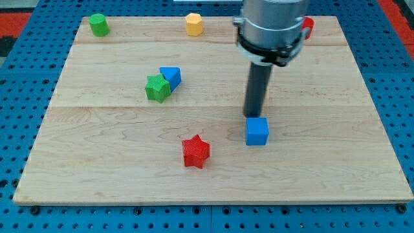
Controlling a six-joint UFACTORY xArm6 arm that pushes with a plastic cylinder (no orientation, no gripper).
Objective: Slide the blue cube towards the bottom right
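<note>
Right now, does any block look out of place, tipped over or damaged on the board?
Nothing stands out. All blocks sit flat and whole on the board. My tip is at the top edge of the blue cube. The green star touches another blue block, and a red block is partly hidden behind the arm.

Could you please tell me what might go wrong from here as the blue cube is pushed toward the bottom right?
1. My tip sits at the top-left edge of the blue cube, not squarely behind it, so the cube could turn and slip off the rod.
2. A second blue block, beside the green star, could be mistaken for the target.
3. A long push could carry the cube off the board at its bottom-right edge.
</note>
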